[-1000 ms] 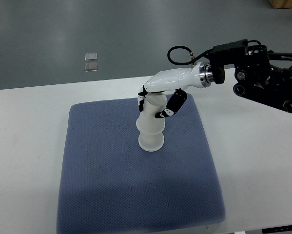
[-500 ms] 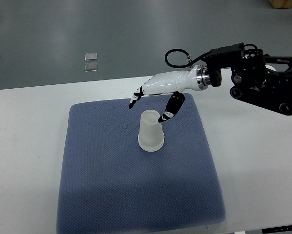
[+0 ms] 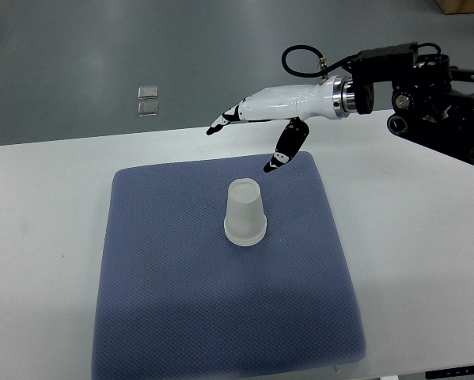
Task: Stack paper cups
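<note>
The right hand (image 3: 260, 119), fingers (image 3: 221, 124) spread and empty, hovers upper centre; the inverted translucent white paper cup stack (image 3: 245, 212) on the blue textured mat (image 3: 181, 301) could topple if brushed.

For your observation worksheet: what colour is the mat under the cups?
Blue-grey with a fine dotted weave; the mat shows in the top view.

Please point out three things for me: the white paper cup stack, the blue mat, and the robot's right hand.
upside-down white paper cup stack (image 3: 245, 212): top view, on its side wall.
blue textured fabric mat (image 3: 181, 309): top view, on a bare part.
white right hand (image 3: 278, 111): top view, on the palm.
</note>
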